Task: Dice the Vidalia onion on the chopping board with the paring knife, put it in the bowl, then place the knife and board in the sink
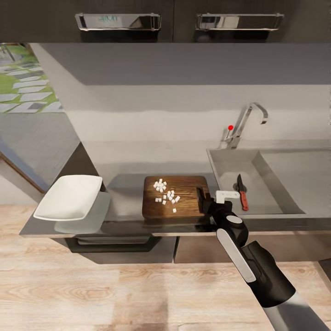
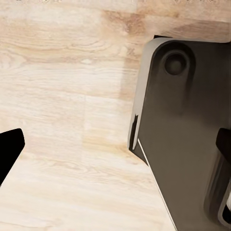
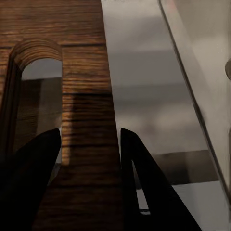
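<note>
The bowl (image 1: 70, 197) is seen at the far left end of the countertop (image 1: 124, 193), empty, well apart from the rest. Next along, the chopping board (image 1: 184, 202) lies flat with its long axis running left to right along the counter edge; the diced onion (image 1: 166, 193) is still heaped on its left half, not yet in the bowl.

At the board's right end the right gripper (image 1: 205, 198) is posed. In the right wrist view its fingers (image 3: 33, 178) are spread, one in the board's handle slot (image 3: 41, 72), the other at the board's edge over bare counter. The board is held; its end strip lies between the jaws.

Further right, the sink (image 1: 220, 170) holds the paring knife (image 1: 242, 192), blade pointing away from the robot.

The board is judged nearest the right arm. The left gripper's (image 2: 115, 154) state cannot be told: dark tips only, over wooden floor (image 2: 62, 96).
</note>
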Tool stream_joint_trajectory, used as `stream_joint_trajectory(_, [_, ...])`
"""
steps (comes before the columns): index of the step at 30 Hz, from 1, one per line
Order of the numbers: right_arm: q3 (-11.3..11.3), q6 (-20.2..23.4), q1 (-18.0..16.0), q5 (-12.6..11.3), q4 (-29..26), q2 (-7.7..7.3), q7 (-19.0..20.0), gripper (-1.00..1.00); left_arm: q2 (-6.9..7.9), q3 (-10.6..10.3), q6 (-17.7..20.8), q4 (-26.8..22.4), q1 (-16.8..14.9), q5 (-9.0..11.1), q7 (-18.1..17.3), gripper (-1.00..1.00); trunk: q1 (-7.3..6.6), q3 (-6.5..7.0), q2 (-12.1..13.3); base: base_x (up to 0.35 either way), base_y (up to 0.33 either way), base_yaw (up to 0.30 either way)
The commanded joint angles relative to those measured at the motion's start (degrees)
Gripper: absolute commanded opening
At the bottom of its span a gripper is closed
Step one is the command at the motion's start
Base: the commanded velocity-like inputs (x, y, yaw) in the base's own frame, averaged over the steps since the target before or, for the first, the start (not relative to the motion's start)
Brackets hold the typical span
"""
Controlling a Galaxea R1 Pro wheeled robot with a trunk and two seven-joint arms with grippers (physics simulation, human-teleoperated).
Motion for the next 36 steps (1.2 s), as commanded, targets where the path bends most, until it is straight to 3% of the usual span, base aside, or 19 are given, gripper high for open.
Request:
stream_joint_trajectory(1, [0.15, 0.13, -0.07, -0.49, -0.07, -0.06, -0.61, -1.0, 0.04, -0.21, -0.09, -0.1, 0.04, 0.27, 0.31, 1.0, 0.04, 0.01, -0.1, -0.002, 0.0, 0.0])
stream_joint_trajectory(15, [0.15, 1.28, -0.07, -0.73, -0.07, 0.01, -0.68, -1.0, 0.04, -0.21, -0.09, -0.1, 0.03, 0.24, 0.31, 1.0, 0.04, 1.29, -0.1, 0.0, 0.211, 0.0])
stream_joint_trajectory(27, [0.15, 2.69, -0.07, -1.94, -0.08, 0.03, -0.83, -1.0, 0.04, -0.21, -0.09, -0.1, 0.03, 0.25, 0.31, 1.0, 0.04, 2.39, -0.1, 0.001, 0.028, 0.0])
stream_joint_trajectory(36, [0.15, 2.76, -0.07, -2.07, -0.09, 0.03, -0.85, -1.0, 0.04, -0.21, -0.09, -0.1, 0.03, 0.24, 0.31, 1.0, 0.04, 3.22, -0.1, 0.108, 0.187, 0.0])
